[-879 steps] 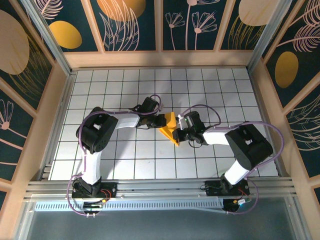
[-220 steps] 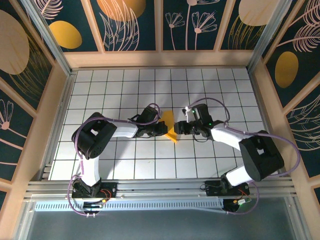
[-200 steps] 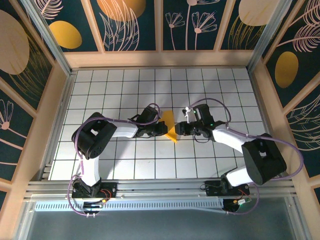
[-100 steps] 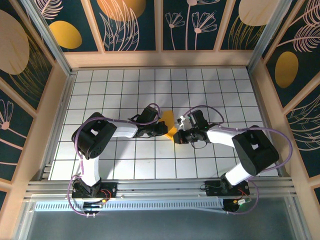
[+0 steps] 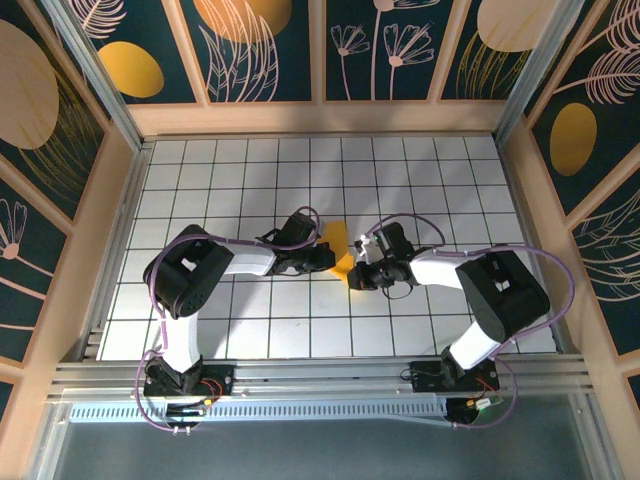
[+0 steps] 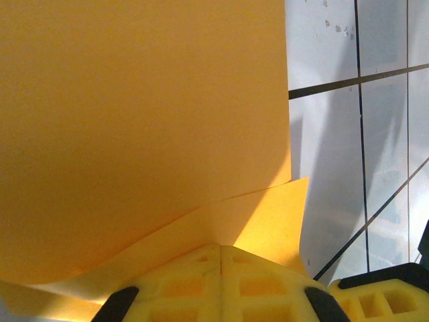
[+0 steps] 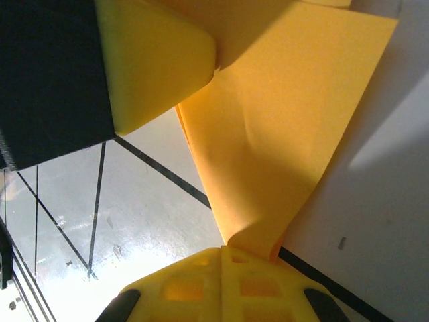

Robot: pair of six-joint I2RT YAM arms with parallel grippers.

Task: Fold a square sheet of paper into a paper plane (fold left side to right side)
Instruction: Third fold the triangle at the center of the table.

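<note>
The orange-yellow sheet of paper (image 5: pixel 340 240) lies folded into a narrow pointed shape at the middle of the white grid table, between my two grippers. My left gripper (image 5: pixel 328 258) is at its left edge, shut on the paper. In the left wrist view the paper (image 6: pixel 134 121) spreads out from my closed yellow jaws (image 6: pixel 221 247). My right gripper (image 5: pixel 356 277) sits at the paper's lower tip, shut on it. The right wrist view shows the paper (image 7: pixel 281 134) bunched where it enters that gripper (image 7: pixel 223 249). One yellow pad (image 7: pixel 154 67) of the left gripper touches the paper's left edge.
The white tiled table (image 5: pixel 230 170) is boxed in by wooden walls (image 5: pixel 320 115) at the back and both sides. An aluminium rail (image 5: pixel 300 375) with both arm bases runs along the near edge. Open tiles lie all around the paper.
My right gripper came in from the right to the paper's lower tip and shut on it. The left gripper moved a little toward the near edge and is shut on the paper there.
</note>
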